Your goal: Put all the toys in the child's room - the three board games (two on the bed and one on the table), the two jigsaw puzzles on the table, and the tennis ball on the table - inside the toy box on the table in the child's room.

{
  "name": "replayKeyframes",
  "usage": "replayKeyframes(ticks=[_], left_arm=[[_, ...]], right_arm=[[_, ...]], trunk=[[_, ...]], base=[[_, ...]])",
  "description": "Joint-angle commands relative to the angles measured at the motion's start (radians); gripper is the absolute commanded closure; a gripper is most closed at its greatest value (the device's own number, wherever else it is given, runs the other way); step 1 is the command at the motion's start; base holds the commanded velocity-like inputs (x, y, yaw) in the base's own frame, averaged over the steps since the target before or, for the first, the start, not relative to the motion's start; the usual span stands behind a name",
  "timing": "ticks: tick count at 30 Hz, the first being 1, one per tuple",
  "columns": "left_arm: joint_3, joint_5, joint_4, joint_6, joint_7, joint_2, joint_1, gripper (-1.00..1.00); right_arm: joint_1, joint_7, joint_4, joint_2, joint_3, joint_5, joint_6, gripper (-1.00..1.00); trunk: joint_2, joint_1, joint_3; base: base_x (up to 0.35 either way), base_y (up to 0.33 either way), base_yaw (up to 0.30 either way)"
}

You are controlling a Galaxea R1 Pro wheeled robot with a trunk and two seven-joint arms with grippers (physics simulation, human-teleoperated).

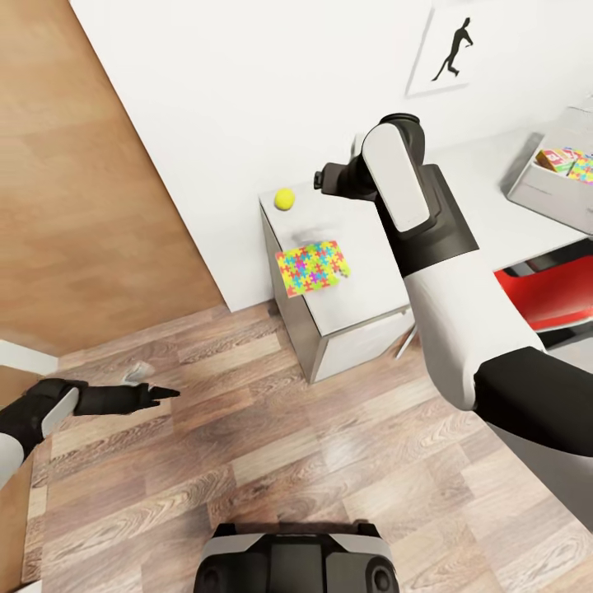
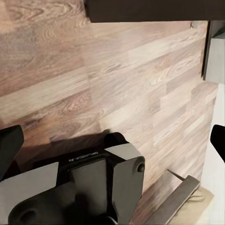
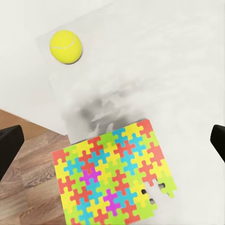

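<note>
The jigsaw puzzle point(image 1: 313, 267) lies flat on the near left end of the table point(image 1: 486, 177), its near corner jutting over the table's edge. The tennis ball point(image 1: 284, 198) rests farther back on the same end, near the far left corner and apart from the puzzle. The toy box point(image 1: 535, 191) stands on the table well to the right, with a board game point(image 1: 557, 158) inside it. A chair point(image 1: 552, 295) sits under the table to the right, before the toy box
</note>
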Motion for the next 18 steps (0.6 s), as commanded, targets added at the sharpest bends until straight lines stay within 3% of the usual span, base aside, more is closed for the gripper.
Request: replayKeyframes(ticks=[1, 8, 18], left_arm=[[-0.005, 0.008, 0.015, -0.007, 0.040, -0.013, -0.001, -1.00], [0.000, 0.013, 0.064, -0.045, 0.102, -0.043, -0.001, -1.00], [0.004, 0.015, 0.074, -0.054, 0.077, -0.044, -0.001, -1.00]], right_arm=[[-0.001, -0.016, 0.000, 0.000, 0.002, -0.009, 0.002, -1.00], [0.000, -0.061, 0.001, 0.000, 0.005, -0.014, 0.000, -1.00], [0.000, -0.076, 0.001, 0.000, 0.007, -0.015, -0.006, -1.00]], trunk=[[-0.002, 0.001, 0.000], [-0.002, 0.001, 0.012], [-0.002, 0.001, 0.029]], base=[[0.000, 0.000, 0.000], [0.000, 0.000, 0.000], [0.000, 0.000, 0.000]])
